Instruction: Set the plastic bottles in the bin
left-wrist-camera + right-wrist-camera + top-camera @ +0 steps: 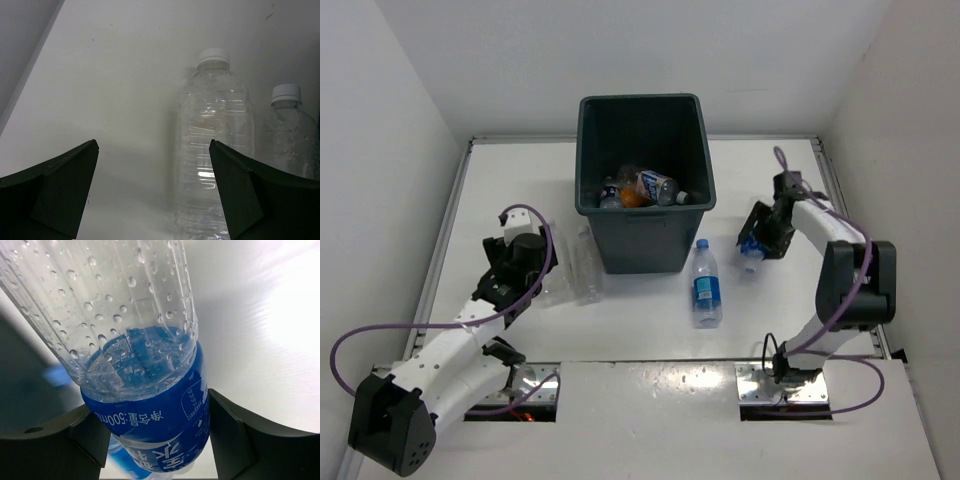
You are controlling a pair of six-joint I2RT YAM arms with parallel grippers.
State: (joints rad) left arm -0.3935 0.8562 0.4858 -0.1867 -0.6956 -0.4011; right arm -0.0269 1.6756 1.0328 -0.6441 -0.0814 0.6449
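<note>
Because the right gripper (761, 240) is clamped only on the label end of a blue-labelled bottle (150, 425), the droplet-covered body could pivot and clip the bin (640, 240) rim; it hangs right of the bin. Jaws of the left gripper (152, 150) stand apart, empty, clear bottles (215, 150) just ahead, toward its right.

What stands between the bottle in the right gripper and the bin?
Nothing visible. The right gripper holds the blue-labelled bottle to the right of the bin, only bare table between them. The lying bottle sits in front of the bin, off that path.
</note>
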